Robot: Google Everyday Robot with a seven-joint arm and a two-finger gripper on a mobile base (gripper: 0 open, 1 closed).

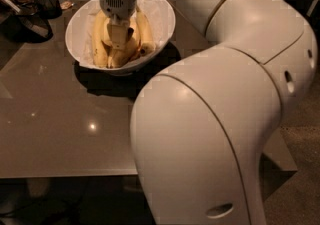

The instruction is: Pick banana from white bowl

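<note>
Underneath the jaws spreads a glossy grey-brown tabletop (60,134) with small lamp glints on it. The room is dim, with carpeted floor (302,139) off to the right of the jaws. Around them sits the white bowl (161,11), which holds a bunch of bananas (100,44). The gripper (118,36) is down inside the bowl among the bananas; I cannot tell whether the jaws are open or closed. Left of the jaws and farther back stands a dark mesh cup (47,1).
</note>
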